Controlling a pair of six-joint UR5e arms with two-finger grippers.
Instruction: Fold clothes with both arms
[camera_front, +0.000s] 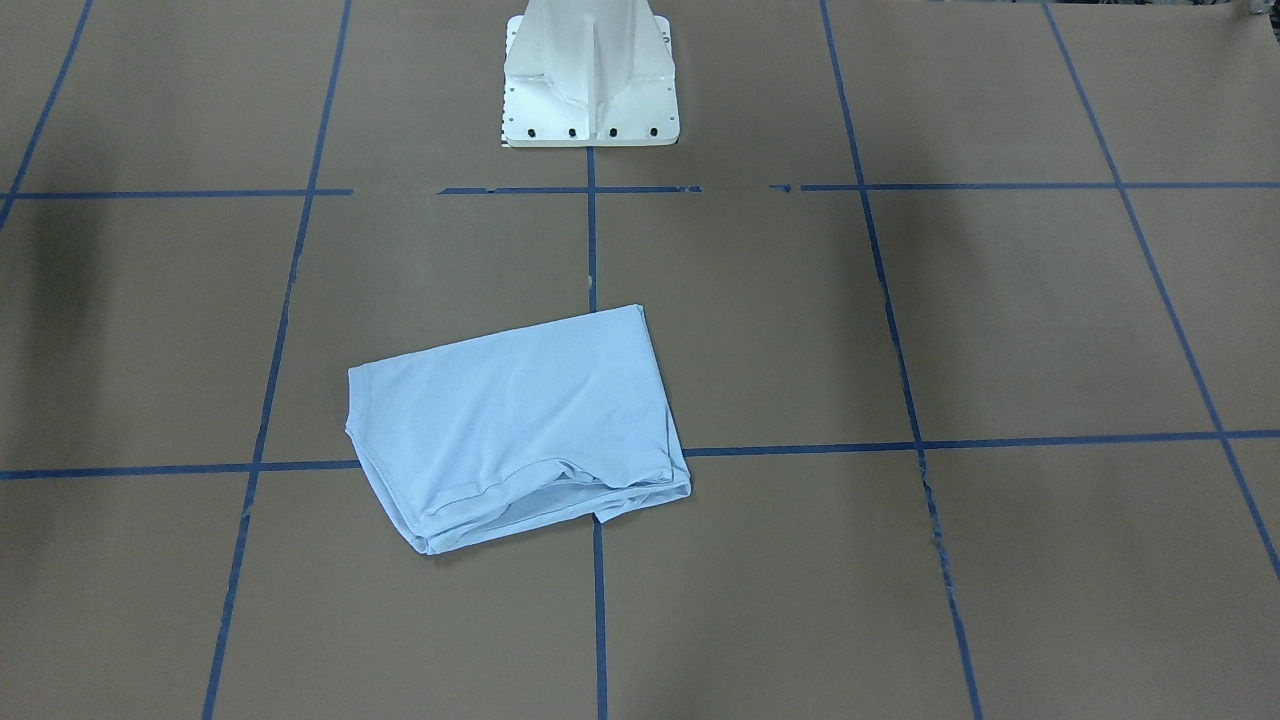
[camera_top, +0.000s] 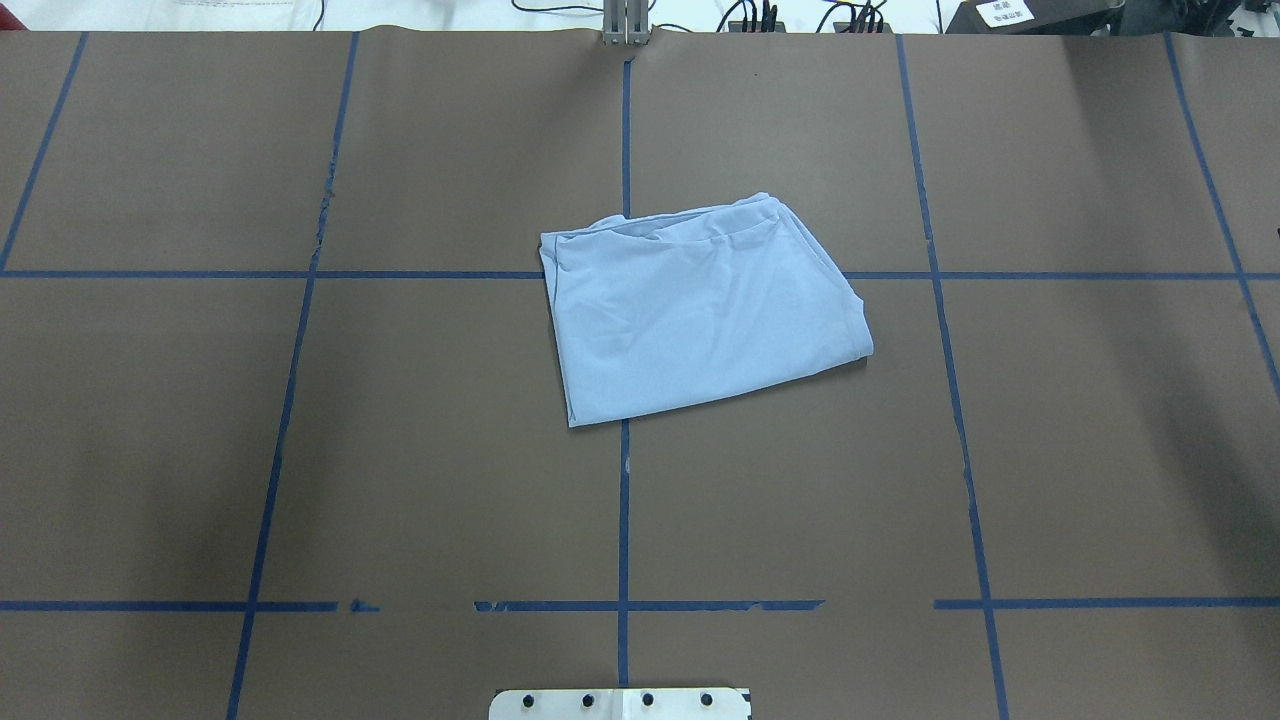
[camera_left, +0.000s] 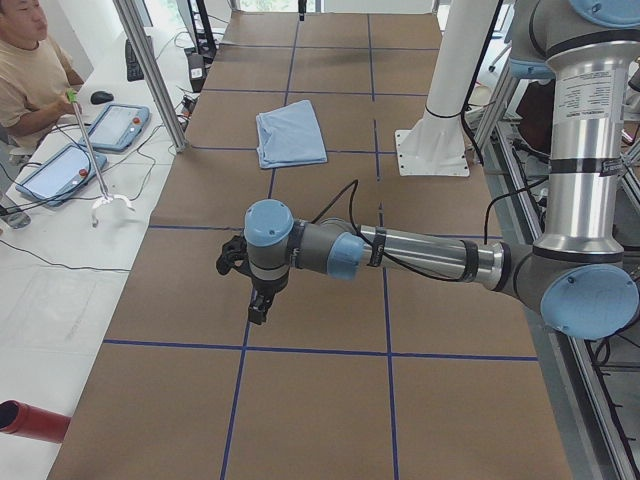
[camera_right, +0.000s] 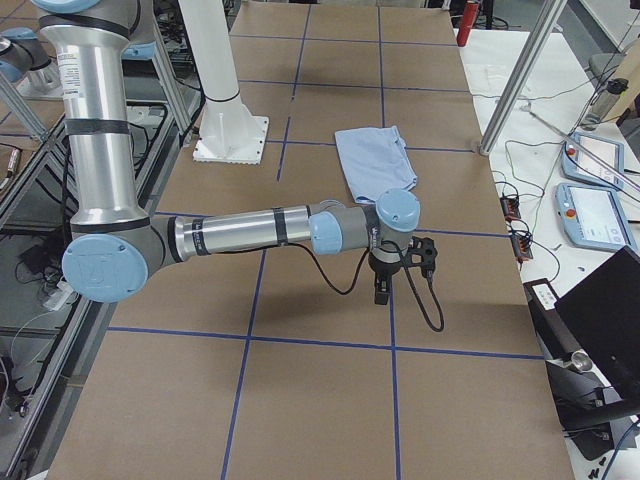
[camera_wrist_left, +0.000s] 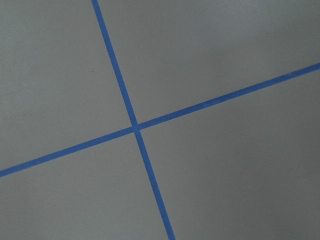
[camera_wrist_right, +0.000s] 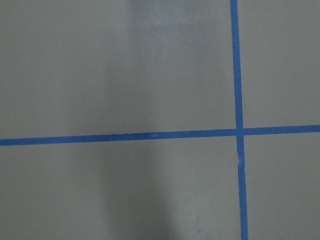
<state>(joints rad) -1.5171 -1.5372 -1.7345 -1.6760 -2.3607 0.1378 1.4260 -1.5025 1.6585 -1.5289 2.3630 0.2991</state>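
At the left end, my left fingers (camera_left: 257, 306) hang well above the brown paper-covered surface (camera_top: 400, 450), pointing down over bare paper. They show only in the side view, so I cannot tell whether they are released or clenched; nothing hangs from them.

In the middle, well apart from both arms, the light blue T-shirt (camera_top: 700, 310) lies folded into a compact, slightly skewed rectangle across a crossing of the blue tape lines (camera_top: 624, 520). Its near edge looks smooth and closed. Its far edge shows loose, rumpled layers, and a small bulge pokes out at the right corner.

At the right end, my right fingers (camera_right: 381, 291) hover the same way over bare paper. Again I cannot tell their state, and they carry nothing.

I judge the folding nearly or fully finished. If one more fold is wanted, both arms should pinch every layer at matching corners, lift low, and travel together so the stack does not slide apart.
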